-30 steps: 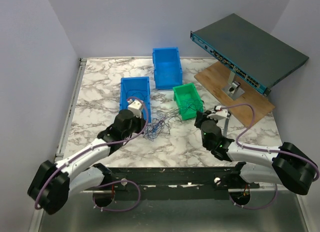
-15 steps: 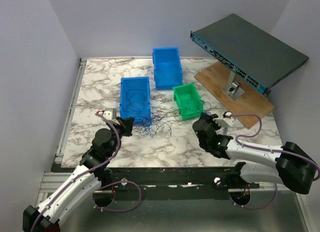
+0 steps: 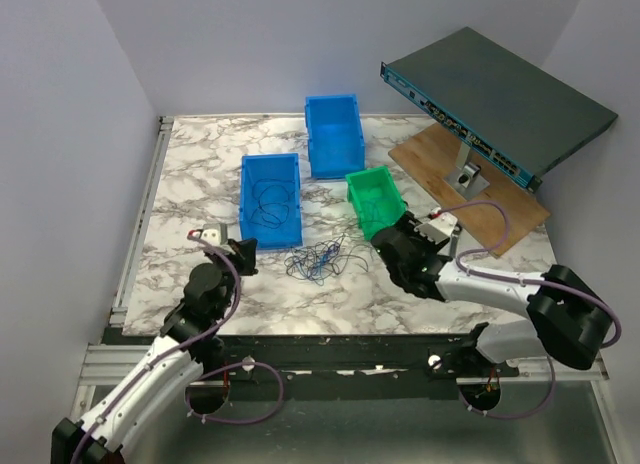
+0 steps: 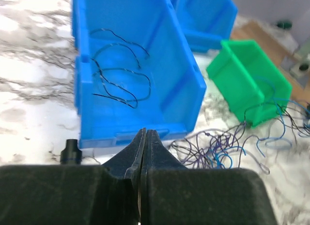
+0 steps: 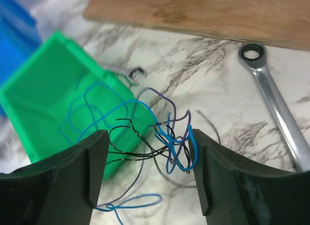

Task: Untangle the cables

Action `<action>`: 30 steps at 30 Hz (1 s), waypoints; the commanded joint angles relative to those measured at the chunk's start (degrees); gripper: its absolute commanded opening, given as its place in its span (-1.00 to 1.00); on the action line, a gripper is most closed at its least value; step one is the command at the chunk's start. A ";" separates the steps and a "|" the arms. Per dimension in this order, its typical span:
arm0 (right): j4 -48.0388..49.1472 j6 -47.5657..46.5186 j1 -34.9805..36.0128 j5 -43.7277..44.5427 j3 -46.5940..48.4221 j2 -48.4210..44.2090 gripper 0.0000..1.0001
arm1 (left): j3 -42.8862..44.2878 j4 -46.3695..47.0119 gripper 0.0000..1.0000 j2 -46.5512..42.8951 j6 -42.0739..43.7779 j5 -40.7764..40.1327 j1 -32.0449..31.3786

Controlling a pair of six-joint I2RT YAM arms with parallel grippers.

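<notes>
The cables lie in three lots. A tangle point(image 3: 318, 256) of thin blue, purple and black wires rests on the marble in front of the blue bin point(image 3: 270, 199), and loose black cables point(image 4: 121, 79) lie inside that bin. My left gripper point(image 4: 145, 134) is shut on nothing, drawn back near the bin's front wall, left of the tangle point(image 4: 223, 147). My right gripper point(image 5: 147, 137) stands open beside the green bin point(image 5: 53, 104). A clump of blue and black cables point(image 5: 169, 142) hangs loose between its fingers, some strands trailing over the green bin's wall.
A second blue bin point(image 3: 335, 134) stands behind the green bin point(image 3: 375, 201). A silver ratchet wrench point(image 5: 273, 101) lies on the marble to the right, a smaller wrench head point(image 5: 135, 73) by the green bin. A wooden board point(image 3: 470, 184) carries a tilted network switch point(image 3: 495, 99).
My left arm has pulled back from over the blue bin to the near left, leaving black cables inside. My right gripper has opened and moved only slightly.
</notes>
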 commanded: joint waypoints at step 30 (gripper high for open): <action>29.86 -40.46 -0.01 -45.95 -12.52 -15.88 0.52 | 37.32 -2.04 0.01 65.21 12.74 34.22 -8.95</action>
